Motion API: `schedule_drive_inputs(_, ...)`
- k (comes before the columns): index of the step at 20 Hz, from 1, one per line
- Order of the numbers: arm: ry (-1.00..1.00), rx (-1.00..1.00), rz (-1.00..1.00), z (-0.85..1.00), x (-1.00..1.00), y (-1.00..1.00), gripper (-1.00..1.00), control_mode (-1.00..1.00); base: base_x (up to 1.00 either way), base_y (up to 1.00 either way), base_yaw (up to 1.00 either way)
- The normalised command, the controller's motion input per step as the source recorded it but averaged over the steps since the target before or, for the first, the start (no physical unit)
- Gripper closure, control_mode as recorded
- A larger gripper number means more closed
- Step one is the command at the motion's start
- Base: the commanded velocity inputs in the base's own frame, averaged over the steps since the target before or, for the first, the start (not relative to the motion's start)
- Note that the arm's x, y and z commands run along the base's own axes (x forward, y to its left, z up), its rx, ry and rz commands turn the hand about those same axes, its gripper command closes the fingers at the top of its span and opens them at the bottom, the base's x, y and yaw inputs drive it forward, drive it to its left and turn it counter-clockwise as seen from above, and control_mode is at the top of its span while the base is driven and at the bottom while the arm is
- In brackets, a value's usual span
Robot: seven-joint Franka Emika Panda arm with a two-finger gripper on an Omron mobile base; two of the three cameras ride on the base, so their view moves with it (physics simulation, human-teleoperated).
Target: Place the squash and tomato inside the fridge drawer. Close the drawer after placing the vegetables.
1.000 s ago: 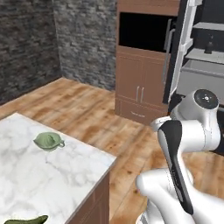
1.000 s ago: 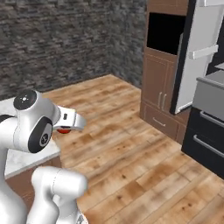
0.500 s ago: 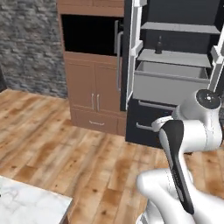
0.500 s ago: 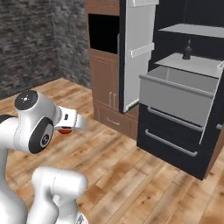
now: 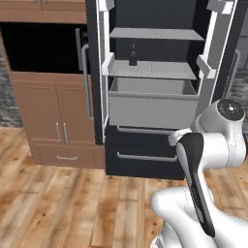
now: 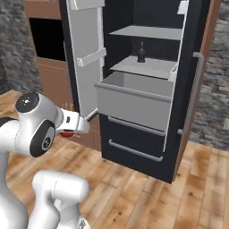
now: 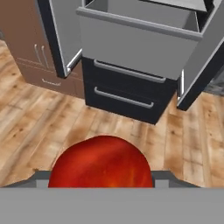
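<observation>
Wooden flooring [image 5: 72, 203] is stretching out before an open black fridge [image 5: 160, 14] in the left base view, where the fridge drawer [image 5: 152, 104] is standing pulled out, light grey, above two black lower drawers [image 5: 145, 150]. A small dark bottle [image 5: 132, 57] is sitting on the shelf above it.

From the right base view, the tomato [image 6: 67, 133] is peeking red under the white hand beside the arm, well apart from the drawer.

Looking along the hand, the tomato [image 7: 101, 162] is sitting between the jaws, which are standing partly open and closed around it. The drawer [image 7: 140, 37] is lying ahead and higher. I judge the risk to be the round, glossy fruit slipping on the lift, or the hand clipping the drawer's front rim if it is approaching too low.
</observation>
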Motion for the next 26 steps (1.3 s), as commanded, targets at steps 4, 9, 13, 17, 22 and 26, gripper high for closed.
schedule_drive_inputs(4,0.00,0.00,0.00,0.00,0.00,0.00,1.00,1.00,0.66,-0.02,-0.28)
schedule_drive_inputs(9,0.00,0.00,0.00,0.00,0.00,0.00,1.00,1.00,0.70,0.00,-0.19)
schedule_drive_inputs(13,0.00,0.00,0.00,0.00,0.00,0.00,1.00,1.00,0.72,0.00,-0.15)
schedule_drive_inputs(17,0.00,0.00,0.00,0.00,0.00,0.00,1.00,1.00,0.69,0.00,-0.14)
schedule_drive_inputs(22,0.00,0.00,0.00,0.00,0.00,0.00,1.00,1.00,0.63,0.10,-0.18)
schedule_drive_inputs(26,0.00,0.00,0.00,0.00,0.00,0.00,1.00,1.00,0.59,0.18,-0.20)
